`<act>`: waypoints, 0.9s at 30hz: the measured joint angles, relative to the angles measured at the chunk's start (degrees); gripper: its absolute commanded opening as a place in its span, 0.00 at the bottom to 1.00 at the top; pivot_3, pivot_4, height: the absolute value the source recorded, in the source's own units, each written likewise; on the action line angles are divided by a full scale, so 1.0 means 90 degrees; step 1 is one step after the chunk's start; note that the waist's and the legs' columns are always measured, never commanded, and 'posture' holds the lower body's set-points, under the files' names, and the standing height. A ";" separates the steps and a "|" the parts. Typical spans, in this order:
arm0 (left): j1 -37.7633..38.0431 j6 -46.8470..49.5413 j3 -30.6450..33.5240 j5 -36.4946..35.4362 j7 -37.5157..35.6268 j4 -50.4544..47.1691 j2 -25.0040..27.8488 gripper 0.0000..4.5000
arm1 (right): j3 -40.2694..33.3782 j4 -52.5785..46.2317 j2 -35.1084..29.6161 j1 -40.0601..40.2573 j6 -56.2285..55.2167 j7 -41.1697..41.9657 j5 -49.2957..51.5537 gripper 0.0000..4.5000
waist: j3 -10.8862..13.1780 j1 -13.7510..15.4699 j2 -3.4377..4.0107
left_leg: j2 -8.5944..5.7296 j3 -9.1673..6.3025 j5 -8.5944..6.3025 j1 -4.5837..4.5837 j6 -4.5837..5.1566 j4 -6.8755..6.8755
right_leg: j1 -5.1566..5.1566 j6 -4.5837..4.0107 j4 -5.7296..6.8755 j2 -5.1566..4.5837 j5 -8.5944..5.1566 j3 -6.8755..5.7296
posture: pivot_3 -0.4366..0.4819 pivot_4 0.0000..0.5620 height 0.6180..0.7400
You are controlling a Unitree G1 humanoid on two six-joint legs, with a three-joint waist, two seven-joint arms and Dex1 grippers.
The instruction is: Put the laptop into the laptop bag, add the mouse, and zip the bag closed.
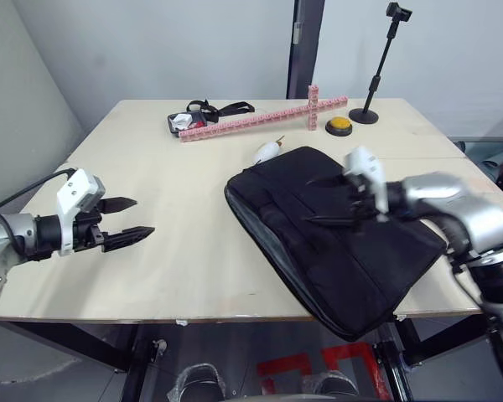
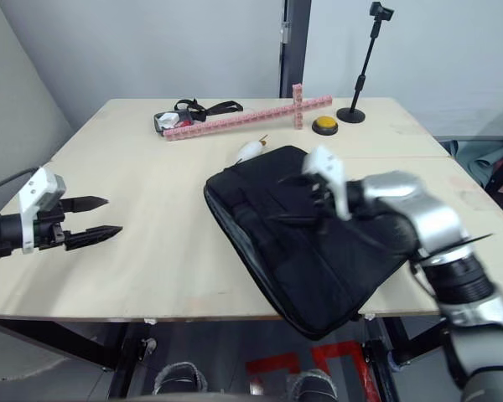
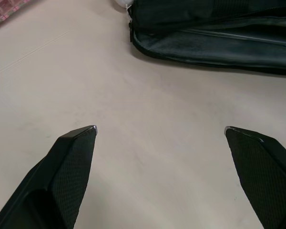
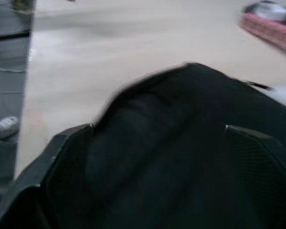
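Observation:
The black laptop bag lies flat on the table's right half, one corner hanging over the front edge. Its long side facing the left arm gapes open. My right gripper hovers open over the bag's top face, fingers spread wide, and the black fabric lies between them. My left gripper is open above bare tabletop, well left of the bag and pointing toward it. The laptop and the mouse are hidden or out of view.
A small white thing with a brownish tip rests against the bag's far edge. Behind it are a pink block strip, a yellow button, a black stand and a dark tray with a strap.

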 measured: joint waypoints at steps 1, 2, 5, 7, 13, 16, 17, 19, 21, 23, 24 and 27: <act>-0.0118 0.0014 0.0021 -0.0001 -0.0021 0.0150 0.0116 1.00 | -0.0136 0.0248 -0.0378 -0.0021 -0.0132 0.0223 -0.0044 0.99 | 0.0000 0.0014 0.0000 | 0.0000 -0.0001 -0.0001 -0.0001 0.0002 0.0003 | 0.0000 -0.0002 0.0002 0.0000 -0.0001 0.0000 | 0.48 0.27 1.00; -0.0192 0.0019 0.0098 0.0000 -0.0046 0.0285 0.0224 1.00 | -0.0257 0.0472 -0.0693 -0.0029 -0.0244 0.0410 -0.0111 0.99 | 0.0000 0.0010 0.0000 | 0.0000 -0.0001 0.0000 0.0000 0.0004 0.0003 | 0.0002 -0.0003 0.0000 0.0000 -0.0001 0.0000 | 0.48 0.27 1.00; -0.0321 0.0012 0.0196 0.0015 -0.0246 0.0763 0.0617 1.00 | -0.0477 0.1214 -0.1598 -0.0016 -0.0349 0.0965 -0.0242 0.99 | -0.0001 0.0000 -0.0002 | 0.0000 0.0001 0.0019 -0.0002 0.0041 0.0006 | 0.0000 -0.0011 0.0000 0.0000 -0.0006 0.0000 | 0.48 0.27 1.00; -0.0327 0.0000 0.0240 0.0051 -0.0383 0.1102 0.0819 1.00 | -0.0661 0.1689 -0.2068 0.0058 -0.0409 0.1197 -0.0367 0.99 | -0.0001 -0.0013 -0.0002 | 0.0000 0.0002 0.0019 -0.0003 0.0044 0.0006 | 0.0001 -0.0017 0.0001 -0.0001 -0.0009 0.0000 | 0.48 0.27 1.00; -0.0360 -0.0024 0.0245 0.0171 -0.0608 0.1860 0.1201 1.00 | -0.0760 0.2621 -0.2586 0.0481 -0.0884 0.1729 -0.0638 0.99 | -0.0002 -0.0020 -0.0004 | 0.0000 0.0003 0.0028 -0.0007 0.0072 0.0033 | -0.0003 -0.0032 0.0017 -0.0004 -0.0016 0.0003 | 0.48 0.27 1.00; -0.0361 -0.0069 0.0245 0.0277 -0.0692 0.2033 0.1334 1.00 | -0.0751 0.3095 -0.2715 0.0369 -0.1210 0.1840 -0.0853 0.99 | -0.0003 -0.0010 -0.0004 | 0.0000 0.0003 0.0027 -0.0005 0.0073 0.0042 | 0.0000 -0.0038 0.0025 -0.0005 -0.0016 0.0004 | 0.48 0.27 1.00; -0.0365 -0.0110 0.0245 0.0310 -0.0712 0.2117 0.1354 1.00 | -0.0739 0.3312 -0.2749 0.0283 -0.1363 0.1895 -0.0957 0.99 | -0.0003 -0.0011 -0.0004 | 0.0000 0.0003 0.0026 -0.0005 0.0074 0.0045 | 0.0001 -0.0040 0.0029 -0.0005 -0.0017 0.0005 | 0.48 0.27 1.00; -0.0368 -0.0148 0.0245 0.0354 -0.0723 0.2243 0.1394 1.00 | -0.0718 0.3656 -0.2797 0.0125 -0.1579 0.1996 -0.1134 0.99 | -0.0003 -0.0012 -0.0005 | 0.0000 0.0002 0.0026 -0.0005 0.0075 0.0050 | 0.0000 -0.0042 0.0032 -0.0005 -0.0017 0.0005 | 0.48 0.27 1.00; -0.0371 -0.0162 0.0245 0.0374 -0.0752 0.2283 0.1438 1.00 | -0.0677 0.3922 -0.2794 -0.0061 -0.1759 0.2086 -0.1274 0.99 | -0.0003 -0.0018 -0.0006 | 0.0000 0.0002 0.0026 -0.0006 0.0076 0.0051 | 0.0000 -0.0046 0.0033 -0.0005 -0.0018 0.0006 | 0.48 0.27 1.00; -0.0374 -0.0207 0.0245 0.0382 -0.0765 0.2285 0.1441 1.00 | -0.0608 0.4096 -0.2780 -0.0155 -0.1906 0.2183 -0.1367 0.99 | -0.0003 -0.0017 -0.0006 | 0.0000 0.0002 0.0028 -0.0007 0.0079 0.0051 | 0.0000 -0.0051 0.0033 -0.0005 -0.0020 0.0005 | 0.48 0.27 1.00; -0.0367 -0.0228 0.0248 0.0390 -0.0765 0.2285 0.1441 1.00 | -0.0592 0.4173 -0.2752 -0.0171 -0.1966 0.2219 -0.1412 0.99 | -0.0003 -0.0017 -0.0006 | 0.0000 0.0002 0.0028 -0.0008 0.0080 0.0051 | 0.0000 -0.0053 0.0033 -0.0005 -0.0021 0.0005 | 0.48 0.27 1.00; -0.0252 -0.0250 0.0344 0.0391 -0.0771 0.2283 0.1441 1.00 | -0.0475 0.4353 -0.2668 -0.0223 -0.2133 0.2268 -0.1549 0.99 | -0.0003 -0.0023 -0.0006 | 0.0000 0.0002 0.0027 -0.0013 0.0083 0.0052 | -0.0005 -0.0056 0.0032 -0.0005 -0.0022 0.0004 | 0.48 0.27 1.00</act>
